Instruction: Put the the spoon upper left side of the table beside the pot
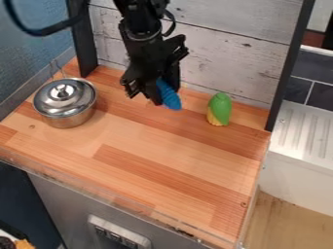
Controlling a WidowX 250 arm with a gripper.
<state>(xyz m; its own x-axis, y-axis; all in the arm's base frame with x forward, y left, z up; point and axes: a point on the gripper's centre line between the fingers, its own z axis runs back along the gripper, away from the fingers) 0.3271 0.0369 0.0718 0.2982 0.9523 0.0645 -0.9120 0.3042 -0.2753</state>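
The black gripper (149, 86) hangs over the back part of the wooden table, between the pot and the green toy. At its lower right shows a ridged blue thing (170, 95), perhaps the spoon, with its upper part hidden by the gripper. The gripper holds it. A silver pot (64, 115) with a shiny lid (63, 93) stands upright at the table's upper left, apart from the gripper.
A green and yellow toy (220, 109) stands at the back right of the tabletop (146, 165). White wooden boards (228, 53) rise behind the table, between dark upright posts. A blue wall (32, 53) bounds the left side.
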